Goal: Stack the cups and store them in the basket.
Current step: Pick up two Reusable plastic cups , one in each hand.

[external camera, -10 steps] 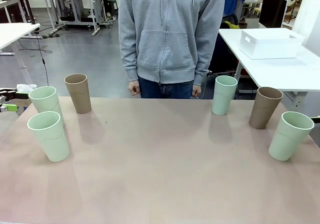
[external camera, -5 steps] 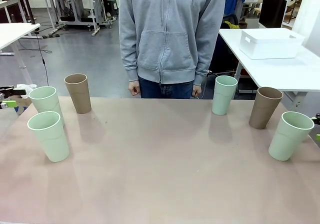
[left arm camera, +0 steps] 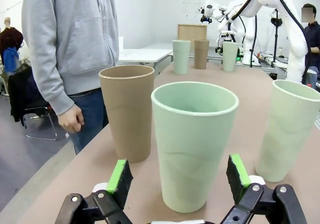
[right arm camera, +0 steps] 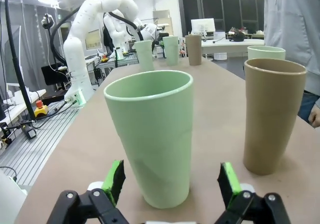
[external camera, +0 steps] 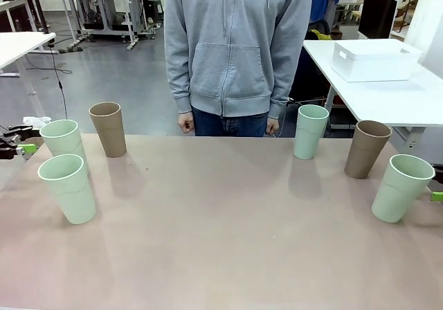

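Left gripper (left arm camera: pixel 178 176) jaws wide apart, nothing held, green pads (left arm camera: pixel 120 176) clear of everything. Pale mint green tapered plastic cup (left arm camera: pixel 194 144) upright just ahead of it, not touched. Tan brown plastic cup (left arm camera: pixel 127 111) stands just beside that one, on the person's side. Second mint cup (left arm camera: pixel 290 129) stands on the other side.

Right gripper (right arm camera: pixel 171 181) jaws spread wide too, empty. Mint green tumbler (right arm camera: pixel 150 134) upright just ahead, with a gap to both pads. Tan tumbler (right arm camera: pixel 272 114) near it, and another mint tumbler (right arm camera: pixel 266 52) behind the tan one.

Front view: the left gripper sits at the table's left edge and the right gripper at its right edge. All six cups are upright and unstacked on the matte brown table (external camera: pixel 221 254), three left, three right. Large white rectangular plastic basket (external camera: pixel 374 59) sits on a white side table (external camera: pixel 415 102) beyond the far right corner, well apart from the cups. Person in grey hoodie (external camera: pixel 235 47) stands at the far edge, arms down
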Available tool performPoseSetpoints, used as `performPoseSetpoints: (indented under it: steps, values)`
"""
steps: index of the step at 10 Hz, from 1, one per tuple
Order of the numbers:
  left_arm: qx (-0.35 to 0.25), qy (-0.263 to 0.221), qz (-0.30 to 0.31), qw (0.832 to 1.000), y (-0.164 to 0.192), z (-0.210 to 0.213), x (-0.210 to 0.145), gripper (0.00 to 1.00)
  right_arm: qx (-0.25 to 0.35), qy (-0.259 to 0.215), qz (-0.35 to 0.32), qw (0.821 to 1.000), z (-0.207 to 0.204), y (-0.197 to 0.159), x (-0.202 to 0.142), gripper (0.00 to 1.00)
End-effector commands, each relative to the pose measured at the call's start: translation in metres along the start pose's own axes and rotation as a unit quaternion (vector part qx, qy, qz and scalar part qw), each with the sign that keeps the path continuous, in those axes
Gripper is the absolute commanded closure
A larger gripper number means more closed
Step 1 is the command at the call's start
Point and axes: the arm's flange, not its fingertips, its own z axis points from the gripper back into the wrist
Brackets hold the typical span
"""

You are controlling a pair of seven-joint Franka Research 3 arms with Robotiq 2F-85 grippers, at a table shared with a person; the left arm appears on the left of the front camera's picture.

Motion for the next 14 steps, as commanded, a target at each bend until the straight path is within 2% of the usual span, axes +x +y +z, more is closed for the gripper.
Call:
performPoseSetpoints:
  steps: [1,7,11,14]
  values:
    - [0.002,-0.012,-0.004,1.0,0.009,-0.001,-0.002,0.0,0.003,-0.01,0.001,1.0,-0.002,0.001,0.003,0.0]
    - [-0.03,-0.01,0.003,0.999,0.014,-0.011,-0.016,0.0,0.014,-0.015,-0.019,1.0,-0.014,0.009,0.004,0.0]
    - [-0.063,-0.01,0.01,0.998,0.006,-0.026,-0.025,0.0,0.02,-0.023,-0.032,0.999,-0.024,0.016,0.005,0.0]
    - [-0.065,-0.011,0.011,0.998,-0.001,-0.033,-0.029,0.0,0.014,-0.026,-0.022,0.999,-0.035,0.015,0.004,0.0]
